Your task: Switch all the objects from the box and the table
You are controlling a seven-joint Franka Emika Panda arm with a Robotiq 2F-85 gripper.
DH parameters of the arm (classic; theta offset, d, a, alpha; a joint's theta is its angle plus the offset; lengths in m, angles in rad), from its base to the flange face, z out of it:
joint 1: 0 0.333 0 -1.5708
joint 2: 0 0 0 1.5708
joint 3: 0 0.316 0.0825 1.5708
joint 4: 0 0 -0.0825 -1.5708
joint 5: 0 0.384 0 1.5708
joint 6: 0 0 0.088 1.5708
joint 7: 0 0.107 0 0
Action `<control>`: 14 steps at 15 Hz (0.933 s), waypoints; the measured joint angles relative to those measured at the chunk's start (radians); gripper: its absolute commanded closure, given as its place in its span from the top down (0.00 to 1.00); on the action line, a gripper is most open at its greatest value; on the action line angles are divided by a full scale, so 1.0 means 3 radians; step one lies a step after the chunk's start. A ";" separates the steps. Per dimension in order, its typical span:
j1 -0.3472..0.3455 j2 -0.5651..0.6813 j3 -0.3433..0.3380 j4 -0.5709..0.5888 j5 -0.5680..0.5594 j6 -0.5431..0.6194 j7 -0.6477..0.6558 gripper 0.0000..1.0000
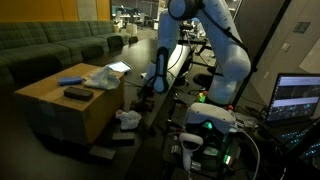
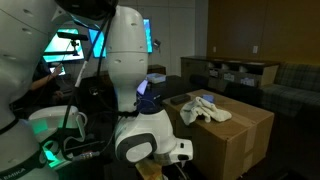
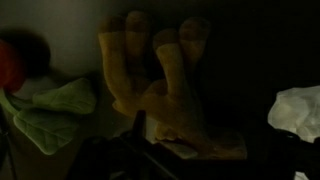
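Dim lounge, with a green sofa (image 1: 50, 45) along the far left wall and a cardboard box (image 1: 60, 112) standing in front of it. On the box top, in an exterior view, lie a blue item (image 1: 72, 79), then a dark flat item (image 1: 77, 93), then a pale cloth (image 1: 103, 76) toward the right edge. The cloth (image 2: 205, 110) shows as a crumpled heap on the same box (image 2: 240, 140) from the opposite side.

Just right of the box the white arm bends down, and the gripper (image 1: 148, 92) hangs low beside the box wall, near a white crumpled wad (image 1: 128, 118) on a low dark surface (image 1: 112, 142). Farther right a laptop (image 1: 300, 98) glows.

The wrist view is very dark. From left to right it shows a red thing (image 3: 8, 65) at the edge, green fabric leaves, a yellow plush toy (image 3: 160, 85) in the middle, and the white wad (image 3: 298, 110) at the right. The toy fills the centre close to the camera, its lower end running into black shapes at the bottom. The fingers are very dim in that shadow, but they stand wide apart; I cannot tell whether they grip the toy or only hang over it.
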 measured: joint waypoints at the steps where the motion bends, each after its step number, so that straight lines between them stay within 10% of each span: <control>1: 0.0012 -0.0033 0.0035 -0.0055 0.0006 0.0025 0.0046 1.00; 14: 0.0505 -0.0324 0.0657 -0.0449 0.0607 0.0064 0.0774 1.00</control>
